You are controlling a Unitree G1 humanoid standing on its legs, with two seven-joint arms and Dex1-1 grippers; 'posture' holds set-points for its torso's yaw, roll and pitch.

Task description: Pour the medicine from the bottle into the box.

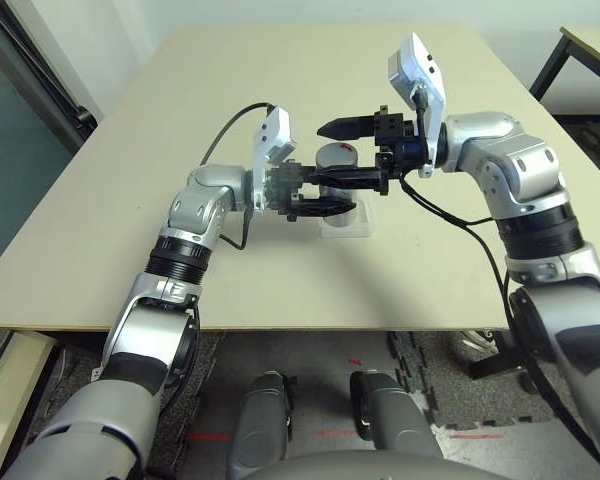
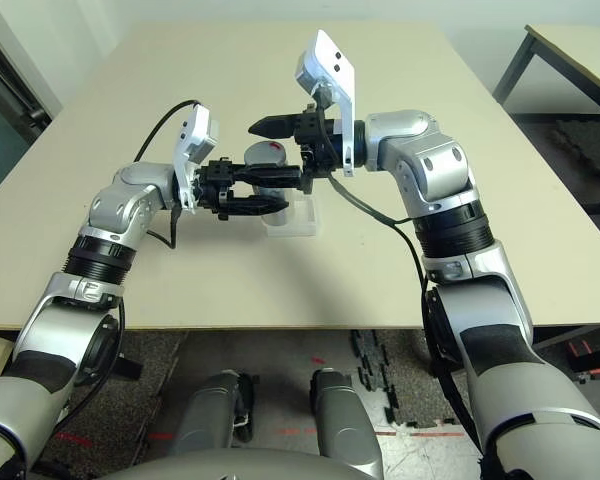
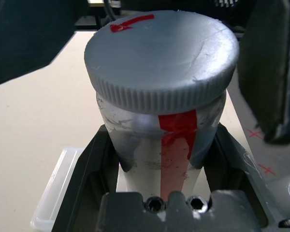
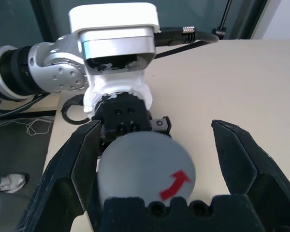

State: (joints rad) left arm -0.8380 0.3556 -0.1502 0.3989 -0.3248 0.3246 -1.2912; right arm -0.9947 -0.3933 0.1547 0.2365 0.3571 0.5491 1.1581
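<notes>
The left hand (image 1: 325, 195) is clamped on the body of the bottle (image 3: 162, 140), holding it upright above the table (image 1: 180, 120), with the clear box (image 3: 55, 186) lying on the table just below and beside it. The grey cap (image 4: 147, 169) is on the bottle (a red arrow marks its top). The right hand (image 4: 159, 164) comes in from the other side at cap height, its fingers spread wide on either side of the cap without touching it yet. The step in hand looks like uncapping. To do it well, the right hand should centre on the cap, close squarely on the ribbed rim, then twist while the left hand keeps the bottle steady and upright over the box. The medicine itself is hidden inside the bottle
</notes>
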